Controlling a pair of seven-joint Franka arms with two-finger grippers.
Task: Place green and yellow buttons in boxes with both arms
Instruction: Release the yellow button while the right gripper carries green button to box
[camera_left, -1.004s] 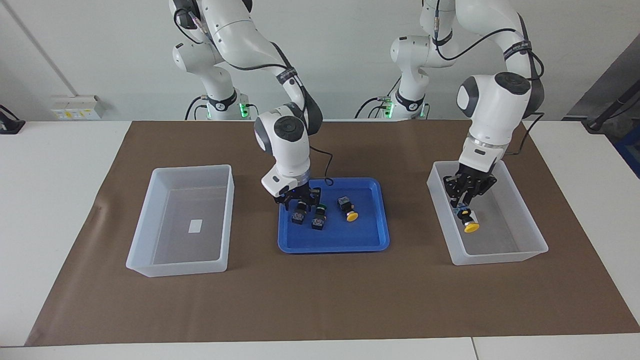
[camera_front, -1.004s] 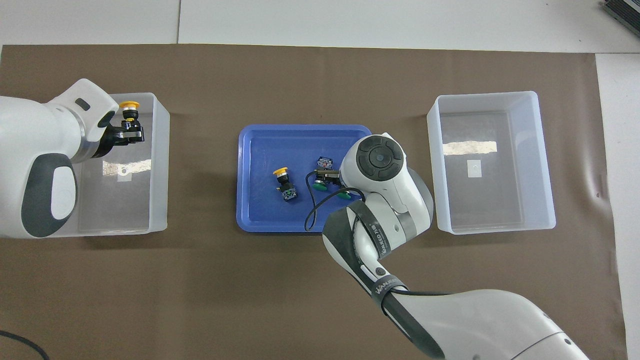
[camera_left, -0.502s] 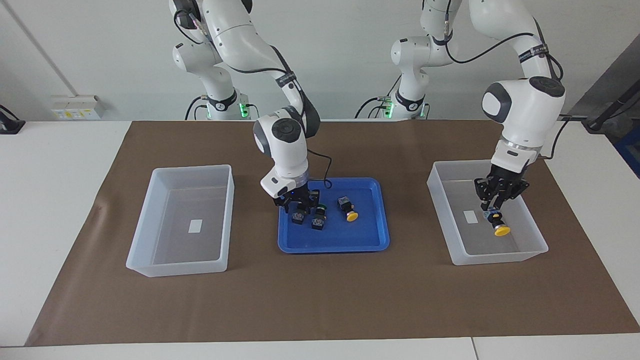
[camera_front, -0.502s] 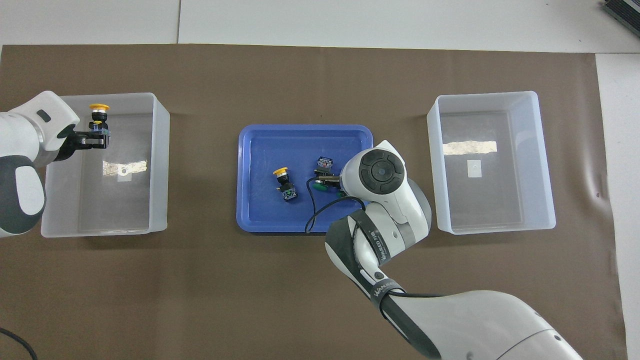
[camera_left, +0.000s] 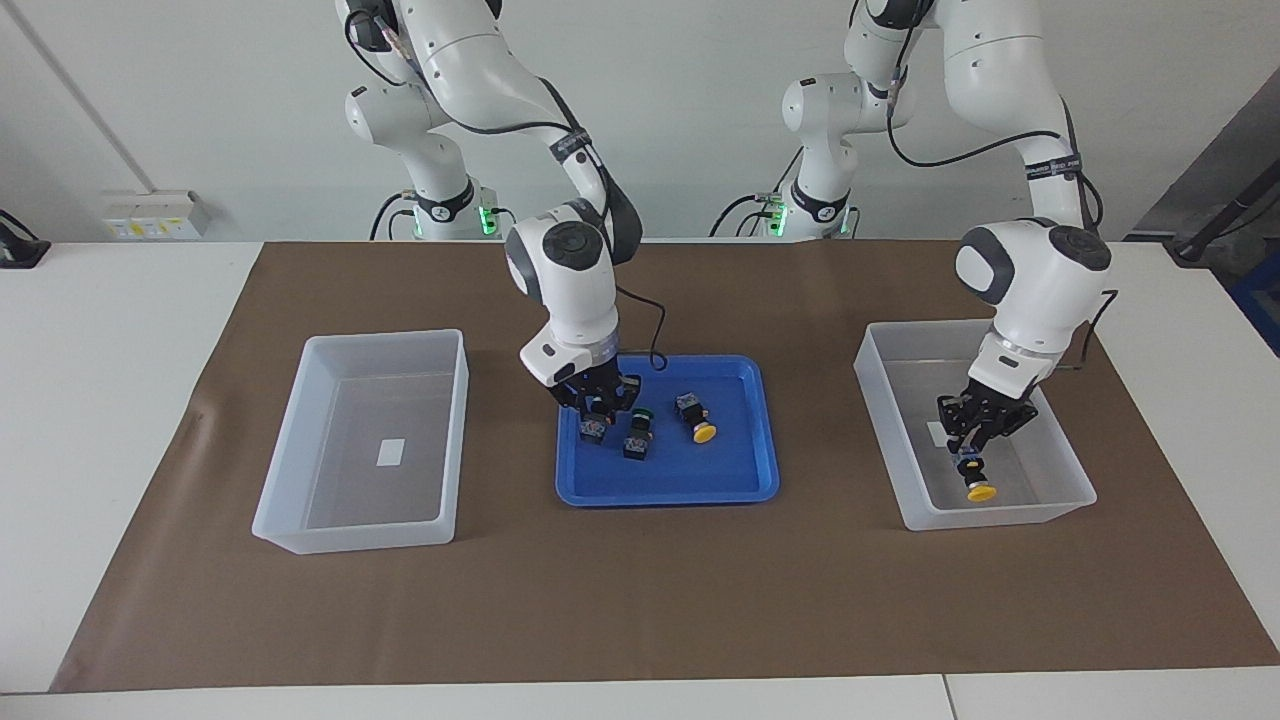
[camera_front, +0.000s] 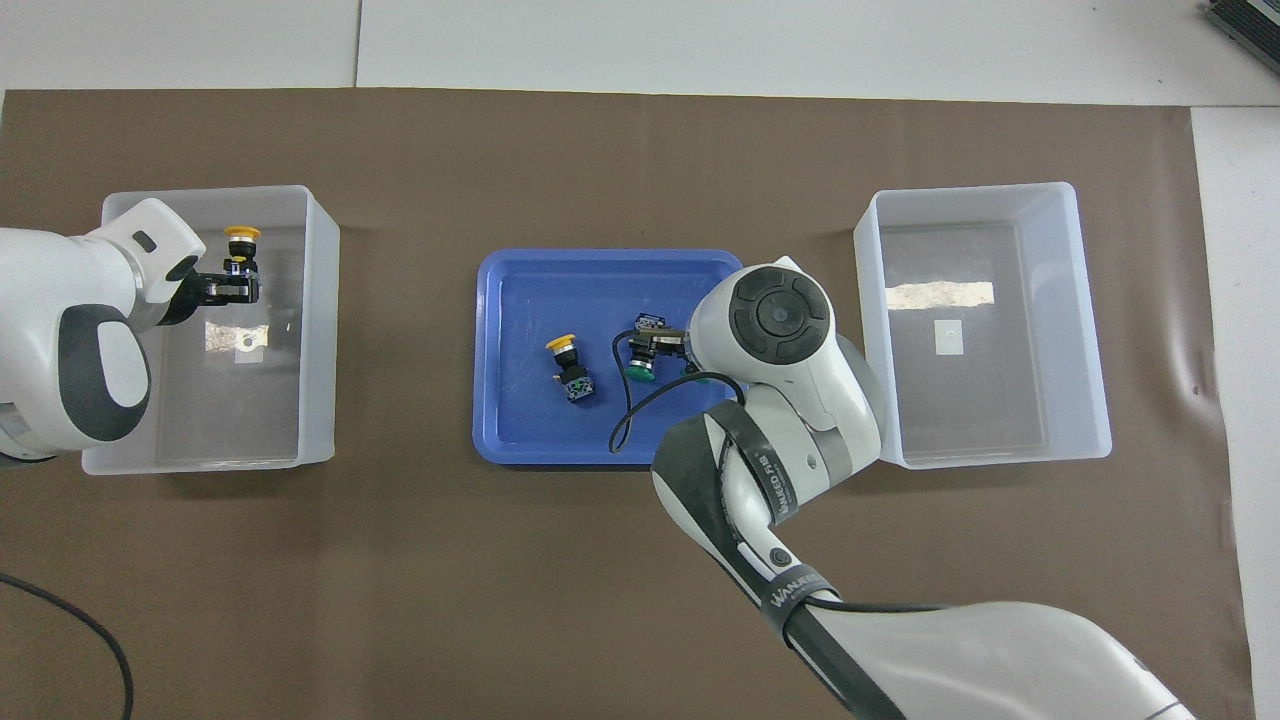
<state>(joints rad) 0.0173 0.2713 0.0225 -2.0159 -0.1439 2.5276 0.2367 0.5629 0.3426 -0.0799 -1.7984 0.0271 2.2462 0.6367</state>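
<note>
My left gripper (camera_left: 978, 432) is shut on a yellow button (camera_left: 979, 489) and holds it low inside the box (camera_left: 1000, 517) at the left arm's end; they also show in the overhead view, the gripper (camera_front: 228, 289), the button (camera_front: 241, 236) and the box (camera_front: 322, 330). My right gripper (camera_left: 598, 398) is shut on one green button, low in the blue tray (camera_left: 668, 493). A second green button (camera_left: 638, 440) (camera_front: 638, 372) and the other yellow button (camera_left: 698, 421) (camera_front: 564, 346) lie beside it in the tray (camera_front: 500, 420). The box (camera_left: 350, 535) (camera_front: 1092, 320) at the right arm's end holds only its label.
A brown mat (camera_left: 640, 600) covers the table under the tray and both boxes. A black cable (camera_front: 625, 425) hangs from the right wrist over the tray.
My left gripper has swung within the box and sunk lower with the yellow button. My right gripper has shifted slightly and closed on the green button.
</note>
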